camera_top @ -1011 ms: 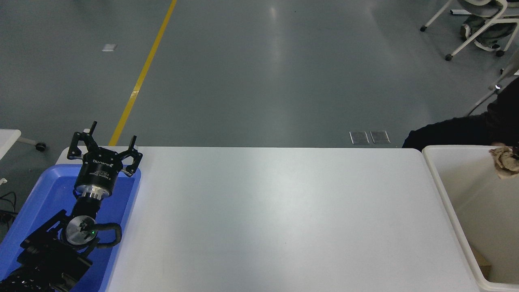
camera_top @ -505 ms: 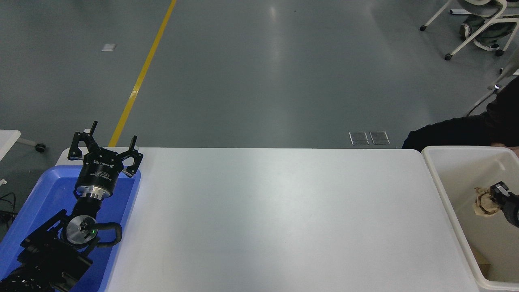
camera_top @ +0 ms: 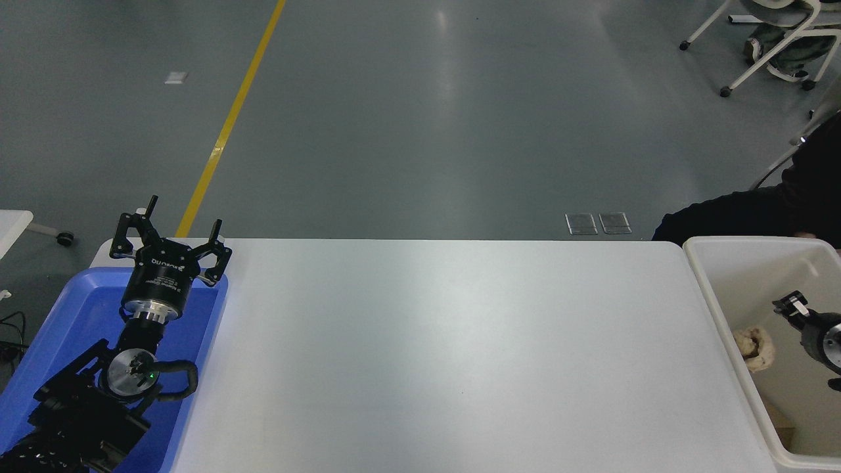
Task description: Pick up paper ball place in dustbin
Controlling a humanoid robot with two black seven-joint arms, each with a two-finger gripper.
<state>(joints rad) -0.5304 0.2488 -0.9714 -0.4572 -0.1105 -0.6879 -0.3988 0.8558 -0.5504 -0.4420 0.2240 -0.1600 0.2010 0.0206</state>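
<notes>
The tan-brown paper ball (camera_top: 754,349) is inside the off-white dustbin (camera_top: 715,309) at the table's right end, close to the bin's left wall. My right gripper (camera_top: 792,309) comes in from the right edge over the bin. It is open and empty, a little up and right of the ball and apart from it. Much of it is cut off by the picture's edge. My left gripper (camera_top: 172,227) is open and empty, parked over the far end of the blue tray (camera_top: 72,309) at the lower left.
A person's dark trouser leg reaches in behind the bin's far rim at the right. A white wheeled chair (camera_top: 775,39) stands on the floor at the top right. The white table (camera_top: 447,348) lies between tray and bin.
The right gripper carried the paper ball down from the bin's far right rim into the bin and let go of it. The ball now sits lower, by the left wall. The left arm has not moved.
</notes>
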